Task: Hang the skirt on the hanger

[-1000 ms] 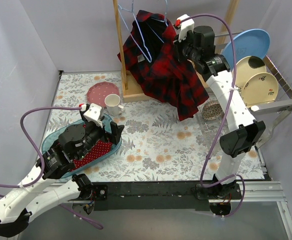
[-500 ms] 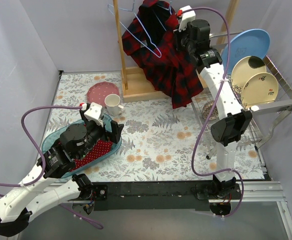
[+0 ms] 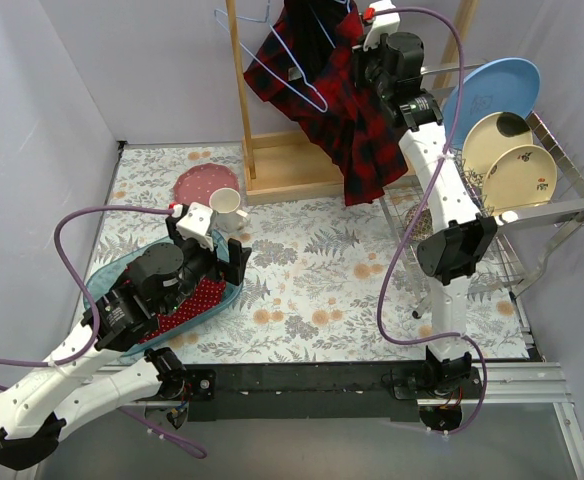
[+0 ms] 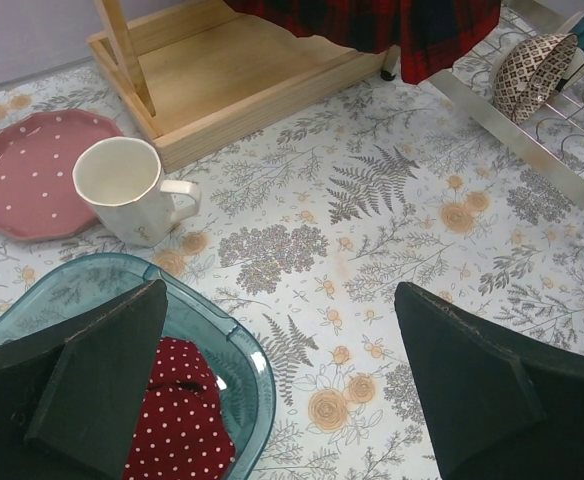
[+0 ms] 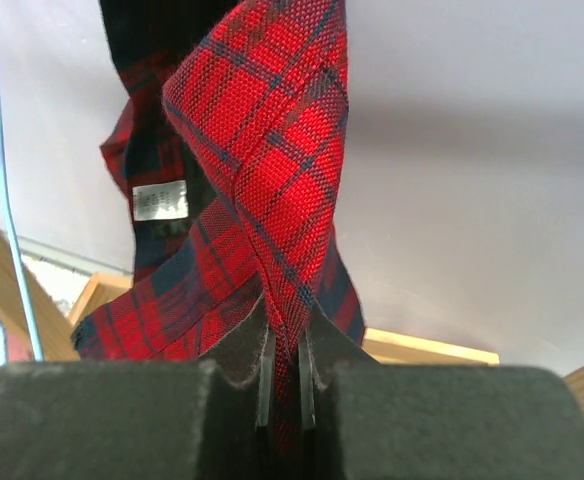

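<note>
Up by the rack (image 3: pixel 239 100), the skirt (image 3: pixel 357 130) hangs limp from one pinched fold. It is light, soft plaid that I judge will sag and slip, best held at the waistband. The thin wire hanger (image 5: pixel 10 180) hangs beside it at the rack, and my right claw (image 5: pixel 285 360) is clamped nearly closed on that fold.
</note>
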Controlling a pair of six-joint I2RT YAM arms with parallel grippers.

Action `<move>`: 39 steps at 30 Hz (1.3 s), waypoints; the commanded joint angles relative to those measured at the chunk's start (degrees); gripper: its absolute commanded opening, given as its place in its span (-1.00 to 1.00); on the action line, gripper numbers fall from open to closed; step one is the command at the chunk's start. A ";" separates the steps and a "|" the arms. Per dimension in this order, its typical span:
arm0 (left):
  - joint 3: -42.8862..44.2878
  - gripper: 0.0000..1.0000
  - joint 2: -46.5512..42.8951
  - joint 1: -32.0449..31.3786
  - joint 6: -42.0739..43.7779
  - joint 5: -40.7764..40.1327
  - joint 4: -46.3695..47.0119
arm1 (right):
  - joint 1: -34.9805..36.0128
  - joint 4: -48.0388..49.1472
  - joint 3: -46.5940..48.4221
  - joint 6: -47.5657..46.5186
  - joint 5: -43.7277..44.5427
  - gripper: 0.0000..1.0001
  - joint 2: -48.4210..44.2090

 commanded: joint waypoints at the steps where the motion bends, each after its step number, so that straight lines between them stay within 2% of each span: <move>1: 1.85 0.96 -0.33 0.01 -0.97 -0.83 -0.32 | -0.81 16.00 4.89 0.98 2.86 -0.97 1.31; 13: 1.68 0.96 0.19 0.01 -2.12 -0.48 -0.41 | -1.69 17.50 2.61 0.45 1.90 -0.97 3.69; 27: 0.10 0.96 -3.23 -0.08 -2.82 0.49 -0.50 | -1.60 12.23 -4.33 2.20 -4.94 -0.97 -3.52; 29: -0.08 0.96 -3.76 0.01 -3.08 0.66 -0.32 | -1.51 12.05 -5.48 2.29 -5.39 -0.85 -4.66; 30: -0.08 0.96 -3.76 0.01 -3.08 1.01 -0.32 | -1.51 11.70 -5.74 2.38 -5.57 -0.70 -5.01; 36: -0.17 0.97 -3.59 0.01 -3.70 1.45 -0.32 | -1.42 9.68 -7.33 2.21 -8.38 -0.14 -9.05; 39: -0.96 0.96 -3.32 0.01 -4.40 2.15 0.81 | -1.25 8.36 -7.68 2.12 -9.79 0.03 -11.34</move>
